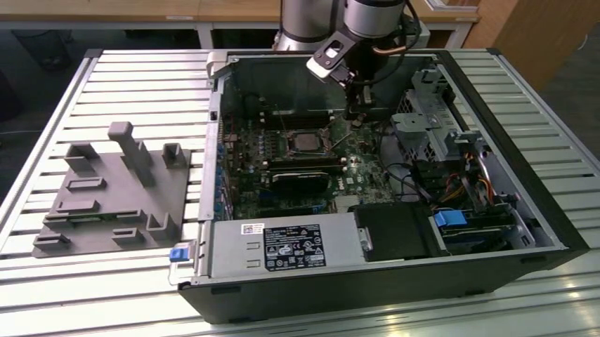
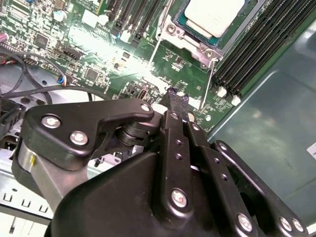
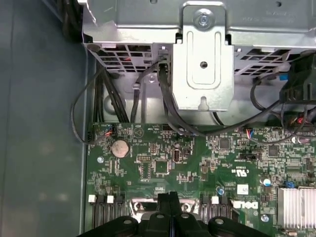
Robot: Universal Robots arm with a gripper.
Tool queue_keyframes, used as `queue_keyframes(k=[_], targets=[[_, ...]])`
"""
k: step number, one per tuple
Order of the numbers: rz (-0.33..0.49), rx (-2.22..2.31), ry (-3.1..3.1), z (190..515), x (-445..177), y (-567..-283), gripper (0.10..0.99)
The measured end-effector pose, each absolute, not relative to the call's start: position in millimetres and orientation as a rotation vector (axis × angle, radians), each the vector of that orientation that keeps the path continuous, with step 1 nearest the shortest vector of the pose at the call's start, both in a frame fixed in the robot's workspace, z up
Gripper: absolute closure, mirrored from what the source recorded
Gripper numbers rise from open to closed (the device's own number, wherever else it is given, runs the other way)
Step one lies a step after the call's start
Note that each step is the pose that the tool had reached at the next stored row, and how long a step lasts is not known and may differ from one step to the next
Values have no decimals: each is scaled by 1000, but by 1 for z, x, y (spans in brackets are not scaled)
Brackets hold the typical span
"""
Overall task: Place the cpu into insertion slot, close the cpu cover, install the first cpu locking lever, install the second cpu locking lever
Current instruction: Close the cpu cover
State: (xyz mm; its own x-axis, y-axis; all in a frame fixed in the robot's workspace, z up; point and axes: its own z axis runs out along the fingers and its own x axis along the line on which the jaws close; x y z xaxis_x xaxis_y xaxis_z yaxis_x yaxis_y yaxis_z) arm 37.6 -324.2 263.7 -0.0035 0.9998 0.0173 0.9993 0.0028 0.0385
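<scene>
Slatted table (image 1: pixel 122 70); labelled power supply (image 1: pixel 281 247); socketed cpu (image 1: pixel 305 142)

Second wrist view: cpu (image 2: pixel 213 14) cut off by pic's edge; pincer (image 2: pixel 176 95) body hides much of motherboard (image 2: pixel 98 54); exterior view: arm (image 1: pixel 361 21) cut off at upper edge, insertion slot (image 1: pixel 307 142) detail too small to tell.

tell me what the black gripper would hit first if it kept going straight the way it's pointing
Probably the green motherboard, on a patch just off the corner of the thin metal cpu cover around the square silver-grey cpu. The black gripper looks close above it, but depth is unclear.
</scene>
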Motion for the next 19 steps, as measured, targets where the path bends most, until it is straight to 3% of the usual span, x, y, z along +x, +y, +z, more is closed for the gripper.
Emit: queue_keyframes(k=[19], targets=[[44, 2217, 2223, 261, 60, -320, 980]])
